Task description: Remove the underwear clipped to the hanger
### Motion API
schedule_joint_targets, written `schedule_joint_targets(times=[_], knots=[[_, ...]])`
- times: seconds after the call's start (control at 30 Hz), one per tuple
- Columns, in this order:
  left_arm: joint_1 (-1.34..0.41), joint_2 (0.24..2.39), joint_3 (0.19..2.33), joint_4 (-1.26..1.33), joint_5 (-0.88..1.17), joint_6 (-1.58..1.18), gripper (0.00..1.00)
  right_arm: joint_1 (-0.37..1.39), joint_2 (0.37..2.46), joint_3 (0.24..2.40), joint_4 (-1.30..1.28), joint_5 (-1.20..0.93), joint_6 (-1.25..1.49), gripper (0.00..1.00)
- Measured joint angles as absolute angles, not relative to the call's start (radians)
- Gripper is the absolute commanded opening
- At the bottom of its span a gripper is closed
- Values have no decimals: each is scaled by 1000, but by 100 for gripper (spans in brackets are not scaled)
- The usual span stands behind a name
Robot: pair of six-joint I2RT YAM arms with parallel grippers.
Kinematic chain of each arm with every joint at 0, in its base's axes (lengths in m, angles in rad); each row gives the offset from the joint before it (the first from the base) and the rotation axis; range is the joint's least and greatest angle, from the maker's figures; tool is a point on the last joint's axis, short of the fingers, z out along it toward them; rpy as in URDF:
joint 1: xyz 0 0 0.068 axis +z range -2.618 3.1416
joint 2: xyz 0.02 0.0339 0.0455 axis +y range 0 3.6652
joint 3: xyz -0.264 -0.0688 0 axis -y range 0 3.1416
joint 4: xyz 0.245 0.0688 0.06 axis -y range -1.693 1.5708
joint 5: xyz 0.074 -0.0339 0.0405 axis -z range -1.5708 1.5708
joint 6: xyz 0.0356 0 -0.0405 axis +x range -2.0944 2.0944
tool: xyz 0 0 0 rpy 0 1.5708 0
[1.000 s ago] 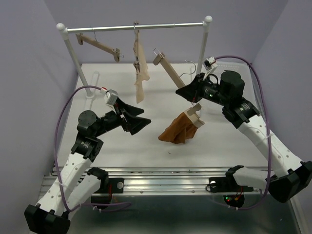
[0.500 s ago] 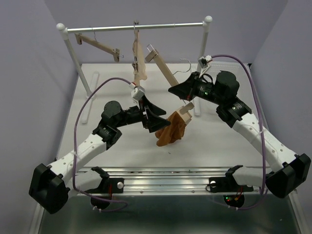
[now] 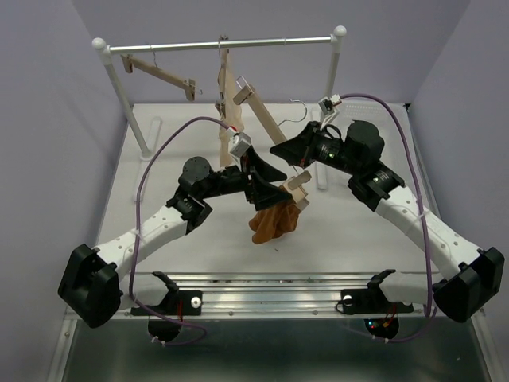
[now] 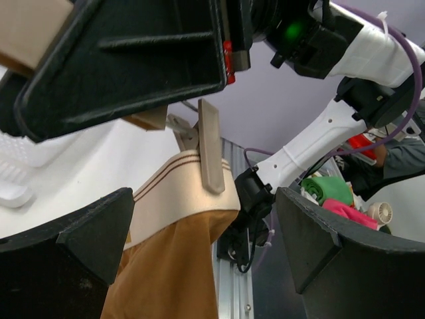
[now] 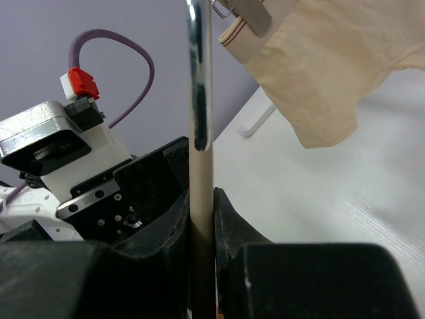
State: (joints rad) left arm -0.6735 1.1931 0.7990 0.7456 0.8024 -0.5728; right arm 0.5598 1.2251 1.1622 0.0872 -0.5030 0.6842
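Within the last second our left gripper has moved further in at mid-bench. Its jaws now stand apart on either side of the underwear, at the striped waistband under the clip. Our right gripper stays clamped on the tilted hanger. The underwear dangles from the hanger's lower end, mid-bench toward the near edge. We judge the grab imminent: close, then pull the cloth free.

top camera looks down from behind over the whole tabletop; left wrist looks across, close beside the underwear; right wrist hugs the hanger.
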Motion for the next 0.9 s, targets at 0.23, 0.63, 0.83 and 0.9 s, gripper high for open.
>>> schedule_joint_targets(times=[0.23, 0.63, 0.83, 0.9], knots=[[-679, 1228, 799, 832, 812, -643, 98, 576, 1225, 1122, 118, -467, 697, 1], [-682, 1249, 799, 862, 812, -708, 64, 585, 1198, 1064, 218, -401, 718, 1], [-685, 1250, 799, 866, 811, -723, 66, 591, 1197, 1048, 262, -400, 731, 1], [-685, 1250, 799, 865, 811, -723, 69, 591, 1194, 1048, 263, -398, 730, 1]])
